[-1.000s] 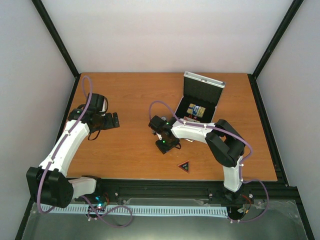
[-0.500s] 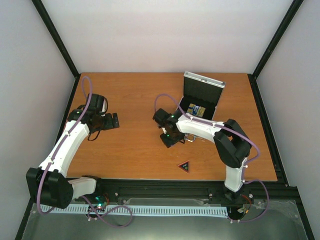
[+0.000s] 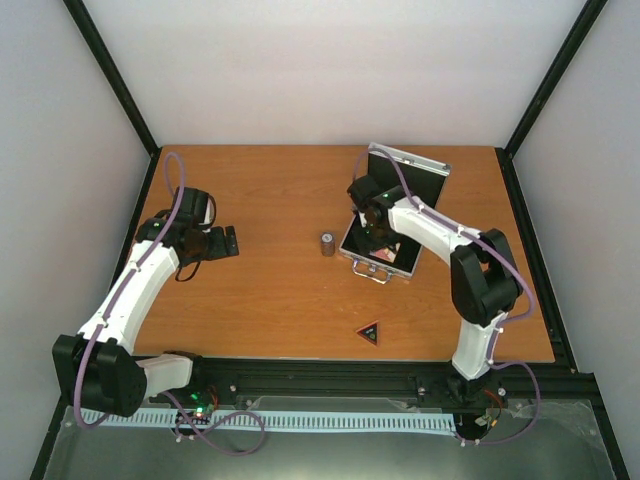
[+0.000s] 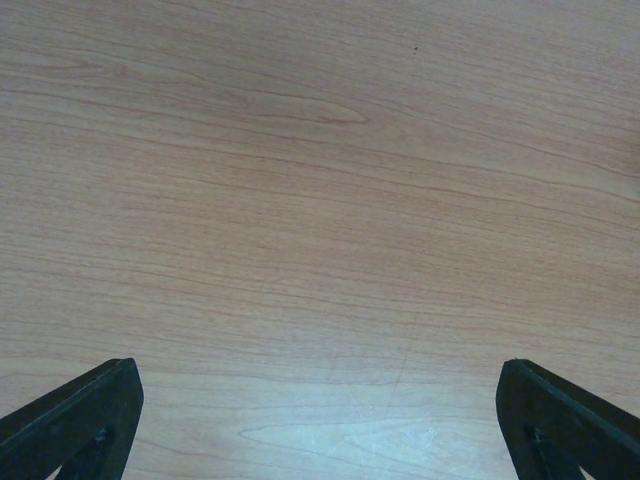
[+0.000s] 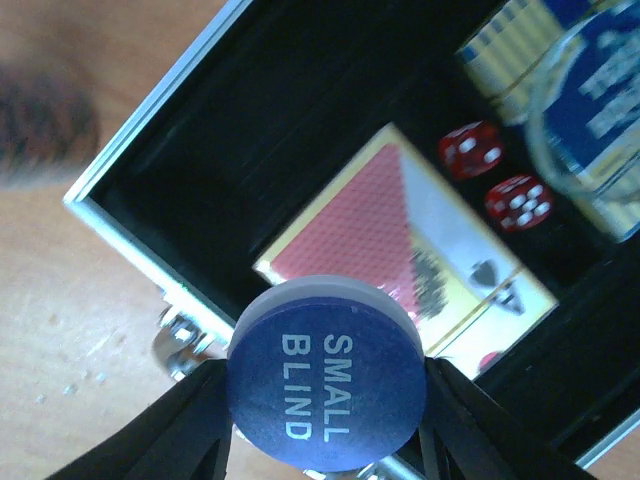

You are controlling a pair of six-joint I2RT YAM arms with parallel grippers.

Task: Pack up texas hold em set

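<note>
The silver case (image 3: 382, 267) lies open at the back right, lid (image 3: 410, 178) up. My right gripper (image 3: 372, 226) hovers over it, shut on the blue chip (image 5: 325, 375) marked SMALL BLIND. Below the chip, in the black lining, lie the red deck (image 5: 385, 225), two red dice (image 5: 470, 148), the blue-gold deck (image 5: 520, 50) and a clear disc (image 5: 548, 125). The dark cylinder (image 3: 327, 243) stands on the table left of the case. The black triangle (image 3: 370, 334) lies near the front edge. My left gripper (image 3: 228, 242) is open over bare wood (image 4: 320, 200) at the left.
The case's metal rim (image 5: 150, 115) and front latch (image 5: 180, 335) sit just under the chip's near side. Black frame posts run along the table's sides, and white walls close it in.
My right arm has swung from the table's middle back and right to above the open case, carrying the chip. The cylinder now shows where the arm was. The left arm is still.
</note>
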